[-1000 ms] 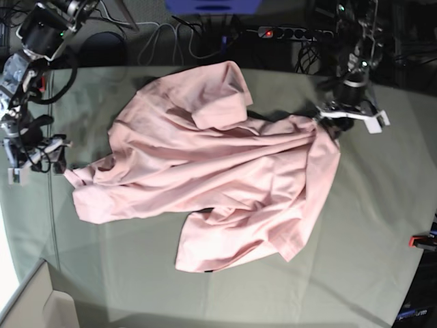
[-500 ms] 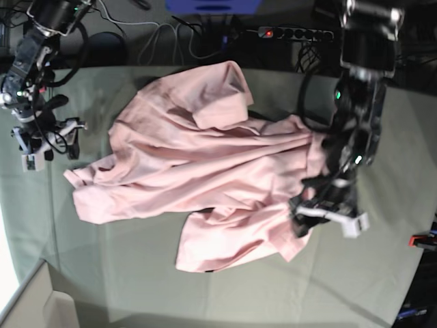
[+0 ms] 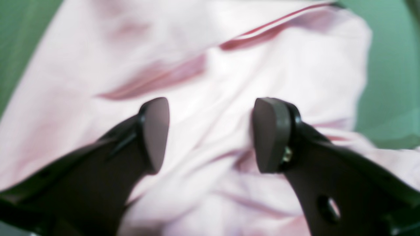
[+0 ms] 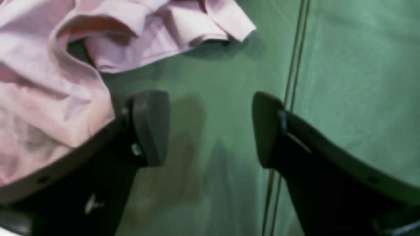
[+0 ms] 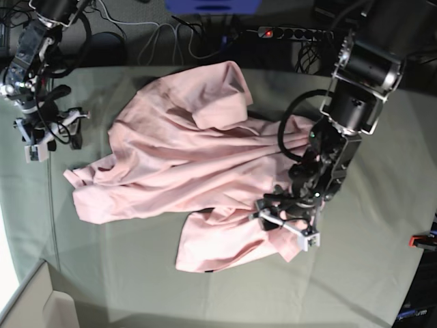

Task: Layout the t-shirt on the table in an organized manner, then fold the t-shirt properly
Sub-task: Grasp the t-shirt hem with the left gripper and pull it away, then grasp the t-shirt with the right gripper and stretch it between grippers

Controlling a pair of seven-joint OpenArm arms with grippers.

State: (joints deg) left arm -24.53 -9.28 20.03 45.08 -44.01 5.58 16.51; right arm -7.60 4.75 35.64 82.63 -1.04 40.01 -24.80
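The t-shirt point(image 5: 205, 164) lies crumpled across the middle of the surface point(image 5: 369, 273), plain pink side up; no lettering shows, only a dim grey patch through the cloth in the right wrist view. Its folds hide the true outline, so sleeves and hem are hard to tell apart. The left end effector point(image 5: 287, 222) hangs over the shirt's 4 o'clock corner, jaws spread with nothing between them; its wrist view is blurred. At 9 o'clock, the right end effector point(image 5: 48, 133) stands spread over bare cloth just beside the shirt's edge.
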